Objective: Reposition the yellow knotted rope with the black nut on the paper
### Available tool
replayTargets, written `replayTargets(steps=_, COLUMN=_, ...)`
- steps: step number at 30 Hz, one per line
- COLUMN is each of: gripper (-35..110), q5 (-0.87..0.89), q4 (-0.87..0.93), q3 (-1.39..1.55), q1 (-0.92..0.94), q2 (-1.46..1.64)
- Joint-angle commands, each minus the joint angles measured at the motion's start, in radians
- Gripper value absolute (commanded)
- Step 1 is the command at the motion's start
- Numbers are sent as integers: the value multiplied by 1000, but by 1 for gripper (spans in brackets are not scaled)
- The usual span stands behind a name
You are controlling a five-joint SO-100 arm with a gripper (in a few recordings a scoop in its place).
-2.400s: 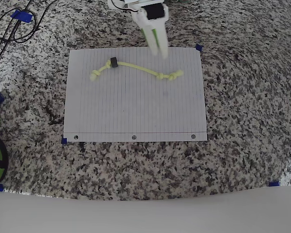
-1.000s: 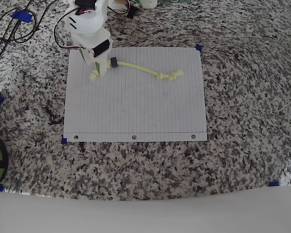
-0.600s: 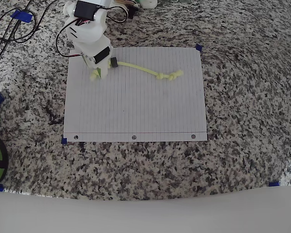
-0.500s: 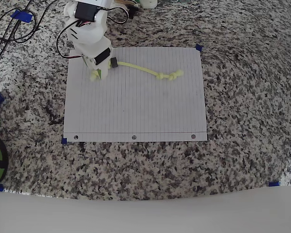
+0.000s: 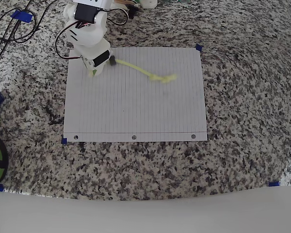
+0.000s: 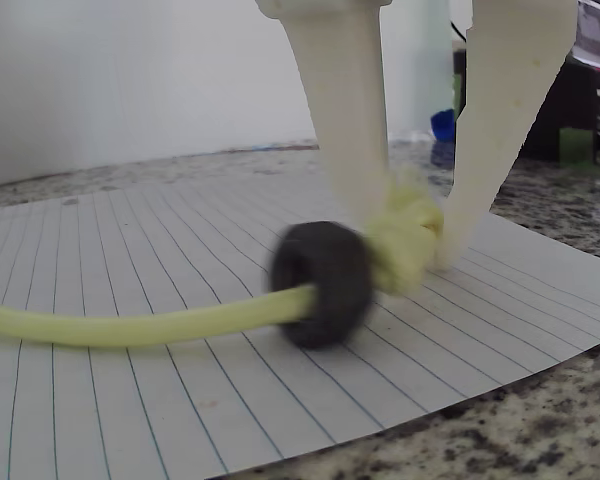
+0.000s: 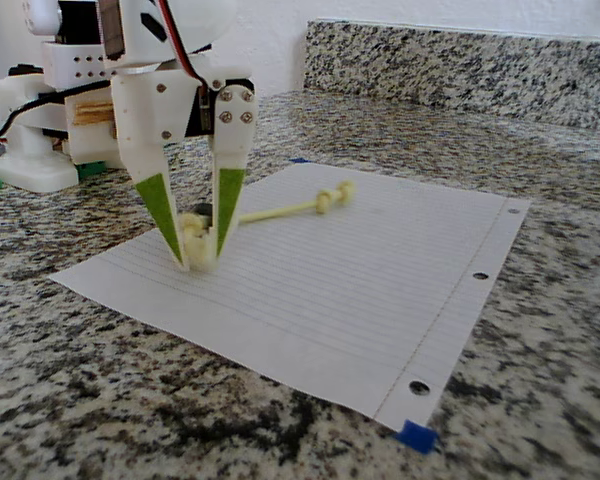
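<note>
Overhead view: paper [image 5: 136, 107] lies flat on the speckled granite counter [image 5: 242, 121], its punched holes along its own lower edge. I see the arm's white body in the upper left, covering the paper's upper left corner. The yellow knotted rope [image 5: 140, 70] runs from under that body toward the right and slightly down, ending in a blurred knot near upper centre. The black nut [image 5: 112, 61] sits on the cord just beside the arm.

Wrist view: gripper [image 6: 410, 235] occupies the upper right of the frame, its two pale fingers [image 6: 345, 110] pressed against either side of the end knot, so I read it as clamped on the rope. The nut is threaded on the cord immediately left of that knot, touching it, and the rest of the cord trails off toward the lower left. Nut and knot are smeared, which suggests motion.

Fixed view: green-tipped fingers in the left half of the frame pinch the knot at or just above the sheet; I cannot tell whether it has cleared the paper. The far knot lies toward the centre.

Handling, as I judge it: the cord is light and limp, so it will drape and drag rather than hold shape. The knot is the best hold, being bulky and acting as a stop for the nut. The thin sheet may slide or lift if the rope drags.
</note>
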Motion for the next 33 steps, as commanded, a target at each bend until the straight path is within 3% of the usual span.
replayTargets(steps=1, gripper=0, q5=-12, q4=5, q3=-25, q1=-11, q2=8)
replayTargets(steps=11, gripper=0, q5=-63, q4=21, q3=-23, q1=-11, q2=37)
replayTargets(steps=22, gripper=0, q5=-477, q4=-67, q3=-21, q1=81, q2=264)
replayTargets(steps=33, gripper=0, q5=-687, q4=-109, q3=-21, q1=169, q2=572)
